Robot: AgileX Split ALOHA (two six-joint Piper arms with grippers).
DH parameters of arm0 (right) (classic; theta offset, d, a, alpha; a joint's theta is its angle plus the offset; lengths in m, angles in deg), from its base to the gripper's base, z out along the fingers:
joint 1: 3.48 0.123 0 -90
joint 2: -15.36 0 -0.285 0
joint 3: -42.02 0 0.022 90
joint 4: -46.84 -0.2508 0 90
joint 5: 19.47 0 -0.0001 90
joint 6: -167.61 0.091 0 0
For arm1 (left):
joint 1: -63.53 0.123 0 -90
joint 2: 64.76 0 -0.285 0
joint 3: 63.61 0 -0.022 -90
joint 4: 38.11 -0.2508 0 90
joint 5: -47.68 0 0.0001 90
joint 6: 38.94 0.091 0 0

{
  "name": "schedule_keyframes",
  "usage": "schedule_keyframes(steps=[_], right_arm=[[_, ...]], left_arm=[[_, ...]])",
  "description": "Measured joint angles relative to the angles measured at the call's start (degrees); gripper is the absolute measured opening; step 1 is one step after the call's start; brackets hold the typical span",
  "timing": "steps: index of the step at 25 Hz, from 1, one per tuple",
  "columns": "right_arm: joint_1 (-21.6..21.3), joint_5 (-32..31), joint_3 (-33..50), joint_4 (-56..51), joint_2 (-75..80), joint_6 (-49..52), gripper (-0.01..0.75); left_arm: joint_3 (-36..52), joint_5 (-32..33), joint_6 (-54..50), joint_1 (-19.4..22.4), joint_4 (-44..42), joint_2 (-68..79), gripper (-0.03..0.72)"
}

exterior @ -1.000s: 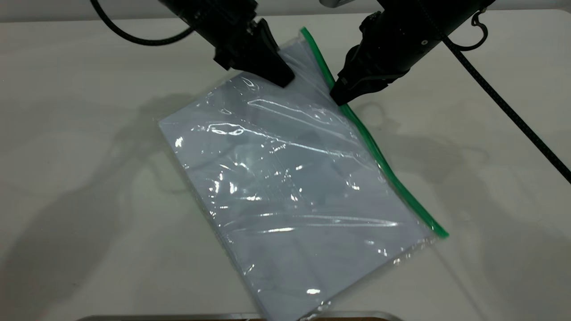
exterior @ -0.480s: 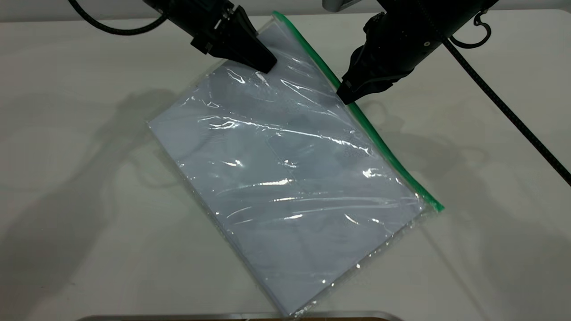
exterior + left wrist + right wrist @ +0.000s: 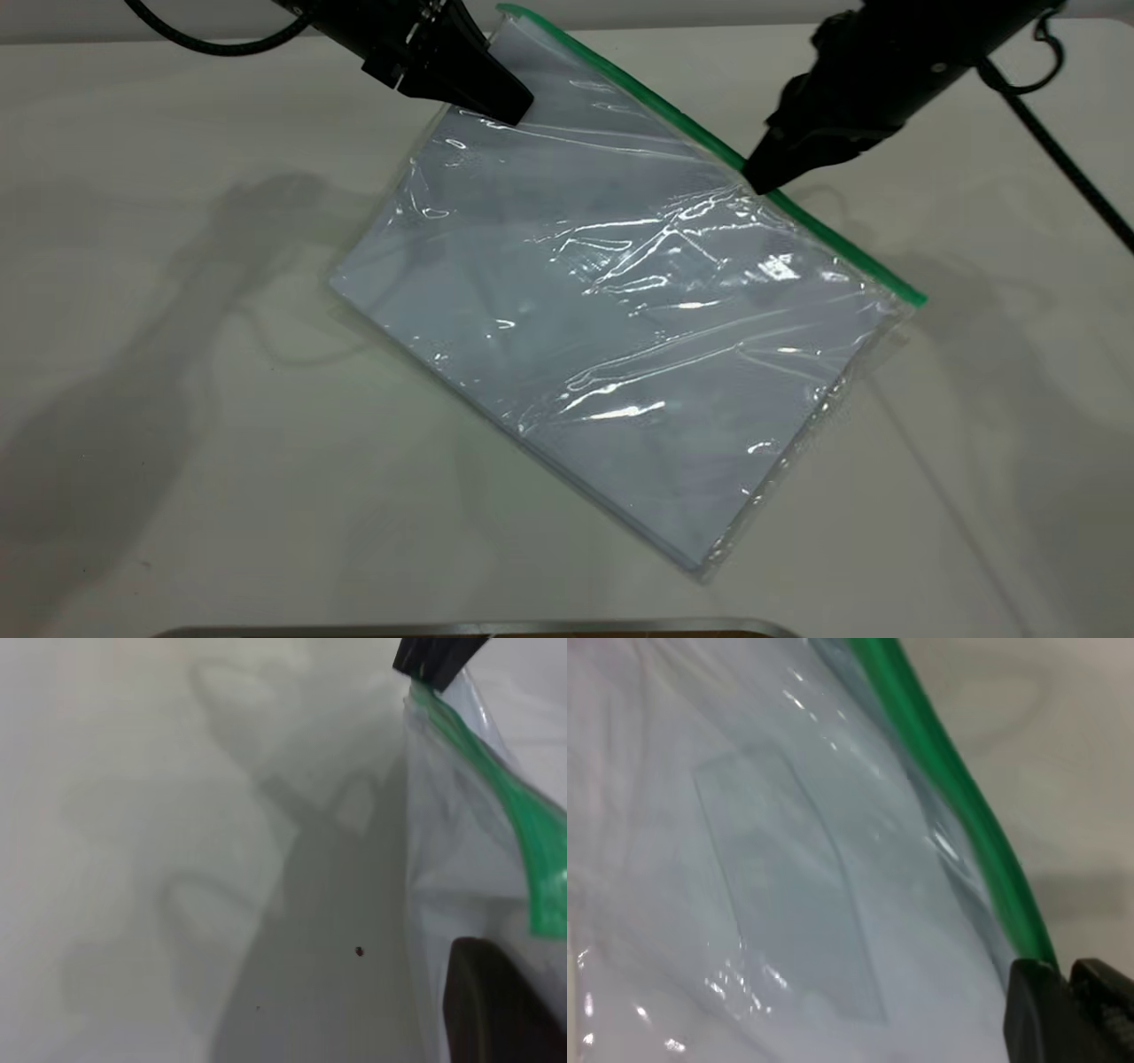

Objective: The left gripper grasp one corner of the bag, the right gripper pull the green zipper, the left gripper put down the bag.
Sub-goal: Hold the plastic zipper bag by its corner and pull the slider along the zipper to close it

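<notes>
Ext view: plain pale desk (image 3: 177,399), arm shadows on it, no writing seen. The bag (image 3: 611,301) lies slanted mid-desk, far corner lifted by left gripper (image 3: 509,108), fingers pinched on it. Right gripper (image 3: 760,177) fingers closed on the green zipper (image 3: 700,137), approx mid-strip. Vs 0.5 s ago: bag swung round, right gripper further along strip.

L wrist view: green strip end, dark finger (image 3: 496,1005) on bag.

R wrist view: fingers (image 3: 1045,1014) clamp zipper; clear pocket (image 3: 788,886) visible.
</notes>
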Motion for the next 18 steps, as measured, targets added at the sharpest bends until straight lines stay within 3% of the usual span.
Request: schedule_keyframes(steps=[18], right_arm=[[-8.4, -7.6, 0.0, 19.8, 0.0, 19.0, 0.036]], left_arm=[[0.0, -0.4, -2.6, 2.3, -0.8, 0.0, 0.053]])
